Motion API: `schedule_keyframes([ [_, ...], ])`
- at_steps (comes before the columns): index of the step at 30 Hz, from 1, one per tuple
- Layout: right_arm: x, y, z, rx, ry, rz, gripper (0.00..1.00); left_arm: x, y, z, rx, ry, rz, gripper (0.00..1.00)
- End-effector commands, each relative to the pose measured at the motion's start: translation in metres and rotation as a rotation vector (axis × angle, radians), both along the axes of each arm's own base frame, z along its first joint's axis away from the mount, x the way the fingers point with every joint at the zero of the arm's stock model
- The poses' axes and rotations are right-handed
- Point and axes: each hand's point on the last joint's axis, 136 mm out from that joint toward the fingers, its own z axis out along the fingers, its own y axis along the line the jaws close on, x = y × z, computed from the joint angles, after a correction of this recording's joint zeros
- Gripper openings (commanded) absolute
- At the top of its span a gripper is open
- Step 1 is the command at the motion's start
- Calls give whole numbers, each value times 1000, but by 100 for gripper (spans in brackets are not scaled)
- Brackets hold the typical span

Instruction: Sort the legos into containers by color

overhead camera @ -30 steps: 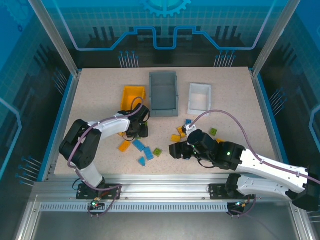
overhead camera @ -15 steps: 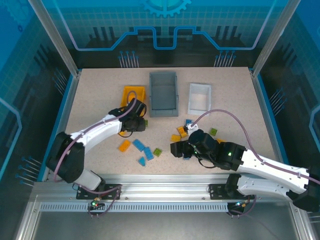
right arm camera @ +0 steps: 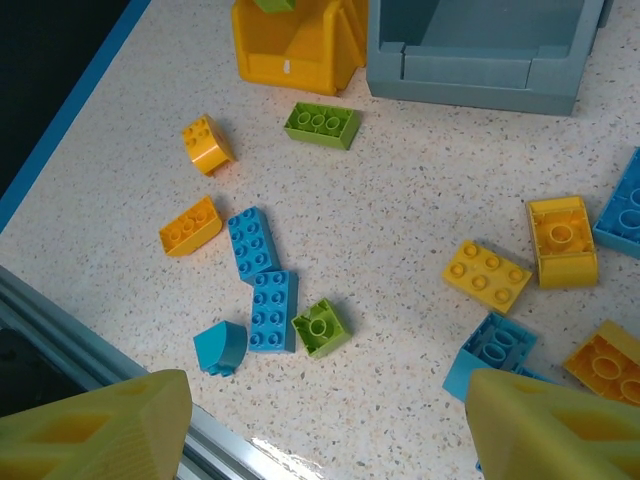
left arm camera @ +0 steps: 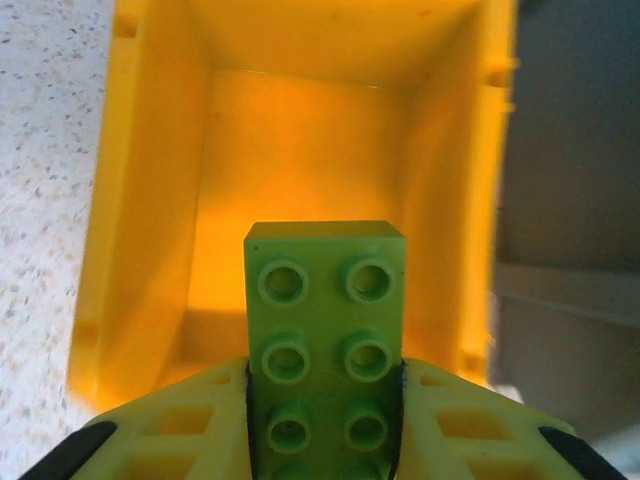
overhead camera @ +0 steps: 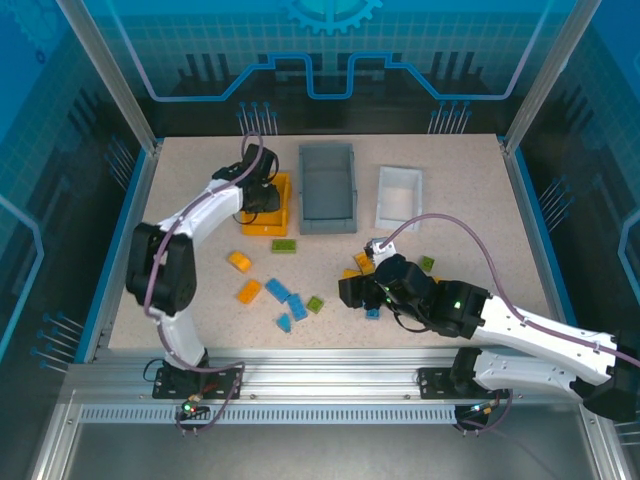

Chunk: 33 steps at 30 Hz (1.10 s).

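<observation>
Your left gripper (left arm camera: 325,395) squeezes a green lego (left arm camera: 325,290) right over the yellow bin (left arm camera: 140,200) | your right gripper (right arm camera: 325,425) is open above loose blue, orange and green legos (right arm camera: 262,290) on the tabletop (right arm camera: 400,230).

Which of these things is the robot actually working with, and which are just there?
Job: green brick in left hand; loose bricks; yellow bin, grey bin, white bin.
Just there: table, metal rail.

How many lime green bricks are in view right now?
4 green bricks. One in the left gripper over the yellow bin, one just before that bin, one beside the blue bricks, one near the right arm. The arm may hide more.
</observation>
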Motion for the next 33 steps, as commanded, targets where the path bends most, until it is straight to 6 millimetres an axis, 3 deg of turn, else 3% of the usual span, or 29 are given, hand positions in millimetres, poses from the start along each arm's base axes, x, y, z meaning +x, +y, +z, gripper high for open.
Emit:
schedule_keyframes([
  [1, 3, 0, 11, 15, -34, -14, 74, 10, -4, -14, 11, 42, -43, 26],
  [5, 6, -12, 0, -18, -12, -58, 74, 12, -4, -30, 16, 84, -29, 41],
  [9, 12, -42, -15, -92, 42, -186, 74, 6, -3, -20, -1, 57, -12, 53],
  [15, 27, -75, -35, -190, 127, -294, 75, -6, -2, 25, -42, -14, 6, 58],
  [18, 46, -84, -51, -202, 215, -343, 73, -19, -2, 56, -59, -73, 19, 58],
  [20, 61, -85, -65, -209, 260, -360, 71, -35, -8, 78, -93, -126, 10, 61],
  [21, 72, -82, -63, -202, 257, -368, 70, -45, -13, 87, -111, -148, -4, 62],
  [25, 108, -76, -80, -240, 275, -407, 64, -98, -49, 119, -244, -245, -118, 65],
  [29, 136, -69, -100, -289, 286, -440, 64, -162, -75, 126, -514, -280, -180, 68],
  [33, 154, -67, -124, -326, 327, -475, 65, -211, -83, 132, -677, -307, -212, 69],
])
